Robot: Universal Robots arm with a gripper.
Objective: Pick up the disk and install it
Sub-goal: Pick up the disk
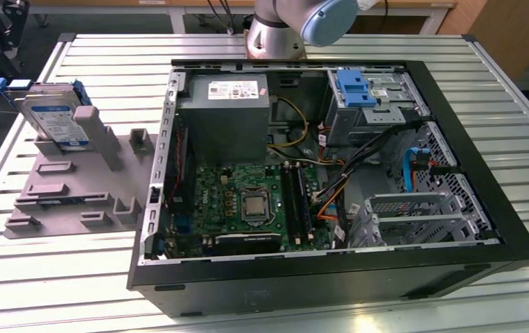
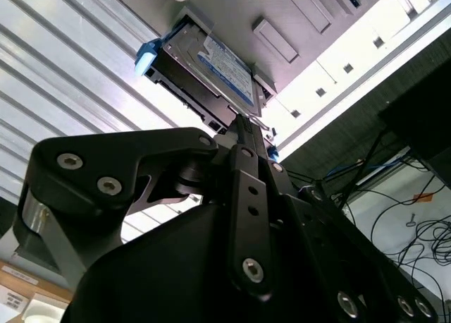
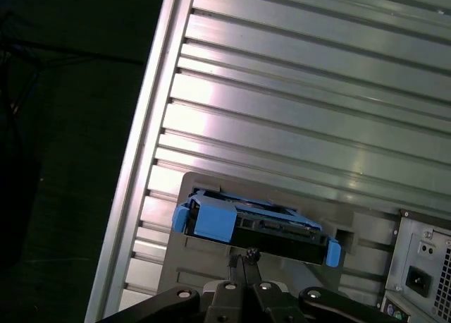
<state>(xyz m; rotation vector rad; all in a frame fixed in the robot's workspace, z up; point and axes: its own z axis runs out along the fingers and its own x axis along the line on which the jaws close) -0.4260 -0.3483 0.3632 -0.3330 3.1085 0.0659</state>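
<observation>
The hand (image 3: 244,258) had its two black fingers closed together, tip to tip, gripping nothing. The tips sat just beside the edge of the flat silver hard disk (image 3: 271,231) with blue plastic side rails; whether they touched it could not be judged. The disk stood on edge, leaning, in a grey moulded plastic stand (image 1: 70,187) outside the open black computer case (image 1: 338,284), beside the case on the exterior view's left. Stand and case both rested on the slatted aluminium desk (image 1: 51,277).
</observation>
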